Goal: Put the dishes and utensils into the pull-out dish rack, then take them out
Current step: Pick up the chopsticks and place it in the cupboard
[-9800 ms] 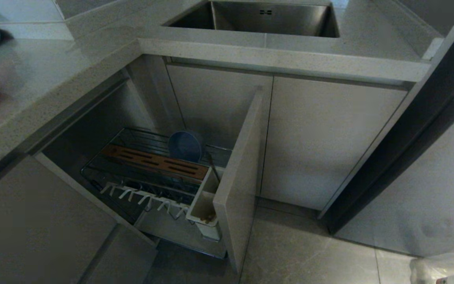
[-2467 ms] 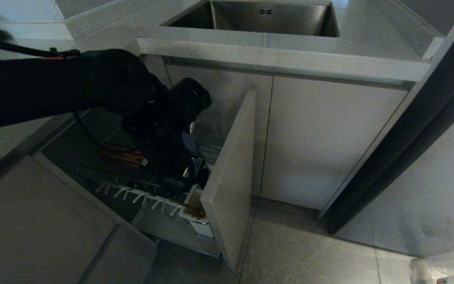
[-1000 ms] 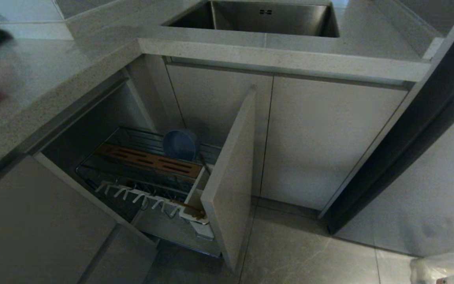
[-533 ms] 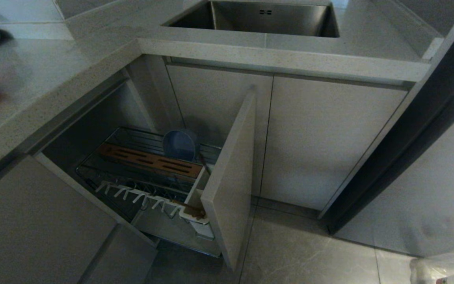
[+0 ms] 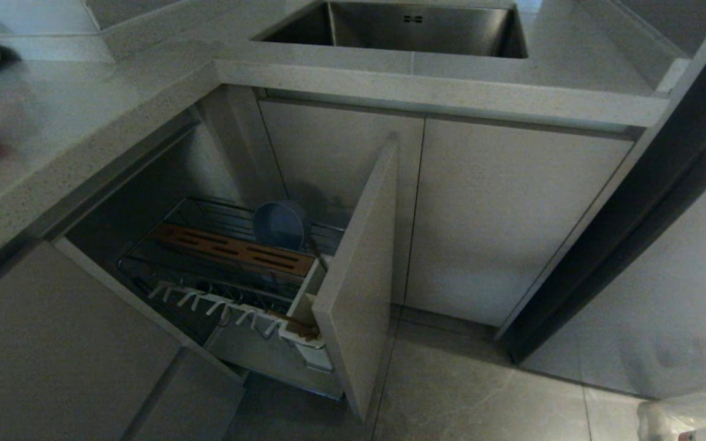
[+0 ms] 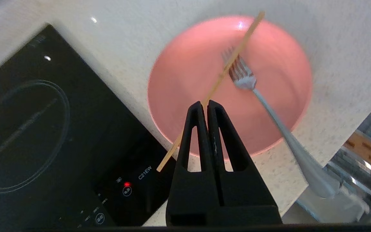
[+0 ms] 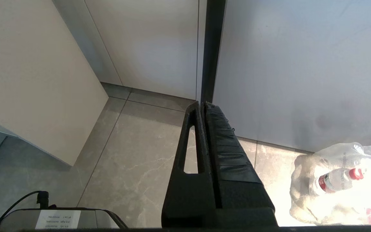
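Observation:
My left gripper [image 6: 204,102] is shut and hangs over the salmon-pink plate [image 6: 188,71] on the counter. One chopstick [image 6: 237,48] lies slantwise across the plate and runs under the fingertips; I cannot tell if they touch it. The silver fork [image 6: 262,100] rests on the plate, its handle sticking out past the rim. The pull-out dish rack [image 5: 230,248] stands open, with the blue-grey bowl [image 5: 280,223] on edge in it and another chopstick [image 5: 295,323] in its white utensil cup [image 5: 313,355]. My right gripper [image 7: 202,103] is shut and parked above the floor.
A black induction cooktop [image 6: 43,129] lies beside the plate. The rack's beige door front [image 5: 359,275] juts into the floor space. The sink [image 5: 402,27] is at the back. A plastic bag of bottles [image 7: 340,180] sits on the floor at the right.
The left arm, which reached into the rack a few seconds ago, has swung out of the head view. A chopstick now sits in the utensil cup. Nothing in the head view moved over the last second.

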You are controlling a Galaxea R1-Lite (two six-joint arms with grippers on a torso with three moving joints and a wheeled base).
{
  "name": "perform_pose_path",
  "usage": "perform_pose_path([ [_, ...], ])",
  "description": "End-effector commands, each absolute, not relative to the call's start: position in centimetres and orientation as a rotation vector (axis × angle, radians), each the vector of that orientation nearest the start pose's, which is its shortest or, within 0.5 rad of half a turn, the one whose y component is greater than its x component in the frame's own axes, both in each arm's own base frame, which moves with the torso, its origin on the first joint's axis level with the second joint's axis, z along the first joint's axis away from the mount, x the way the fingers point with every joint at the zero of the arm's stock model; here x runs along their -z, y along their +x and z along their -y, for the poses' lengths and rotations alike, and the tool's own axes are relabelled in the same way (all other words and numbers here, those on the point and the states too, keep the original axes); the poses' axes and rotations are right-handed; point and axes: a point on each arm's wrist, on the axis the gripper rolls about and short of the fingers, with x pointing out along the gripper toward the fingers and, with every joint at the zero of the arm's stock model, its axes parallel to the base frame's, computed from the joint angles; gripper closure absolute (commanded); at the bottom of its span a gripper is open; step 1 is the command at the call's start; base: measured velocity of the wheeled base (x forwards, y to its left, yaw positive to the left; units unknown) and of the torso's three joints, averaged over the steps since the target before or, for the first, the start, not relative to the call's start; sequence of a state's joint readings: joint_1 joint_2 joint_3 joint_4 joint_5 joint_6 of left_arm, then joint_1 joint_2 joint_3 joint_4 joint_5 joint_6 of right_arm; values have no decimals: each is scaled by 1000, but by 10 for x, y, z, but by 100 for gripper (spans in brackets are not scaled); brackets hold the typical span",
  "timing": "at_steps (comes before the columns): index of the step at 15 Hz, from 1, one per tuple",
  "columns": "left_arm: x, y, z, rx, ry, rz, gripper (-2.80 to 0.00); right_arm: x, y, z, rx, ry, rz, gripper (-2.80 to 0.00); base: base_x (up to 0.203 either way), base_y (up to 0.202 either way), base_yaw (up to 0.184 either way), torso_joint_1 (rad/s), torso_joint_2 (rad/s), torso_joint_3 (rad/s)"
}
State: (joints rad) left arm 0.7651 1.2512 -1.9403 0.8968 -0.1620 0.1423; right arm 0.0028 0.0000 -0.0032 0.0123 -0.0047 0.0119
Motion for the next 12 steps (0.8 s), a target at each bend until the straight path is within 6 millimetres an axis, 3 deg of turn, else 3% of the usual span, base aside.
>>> perform_pose_path([
  [1, -425, 83, -84, -507, 1, -283, 0, -75, -23, 0, 2, 12, -9, 0, 0, 0, 0, 0, 0, 0],
  [5, -417, 98, -106, -386, -49, -309, 0, -75, -23, 0, 2, 12, -9, 0, 0, 0, 0, 0, 0, 0],
  [12, -404, 117, -140, -328, -92, -352, 0, -75, -23, 0, 2, 12, -9, 0, 0, 0, 0, 0, 0, 0],
])
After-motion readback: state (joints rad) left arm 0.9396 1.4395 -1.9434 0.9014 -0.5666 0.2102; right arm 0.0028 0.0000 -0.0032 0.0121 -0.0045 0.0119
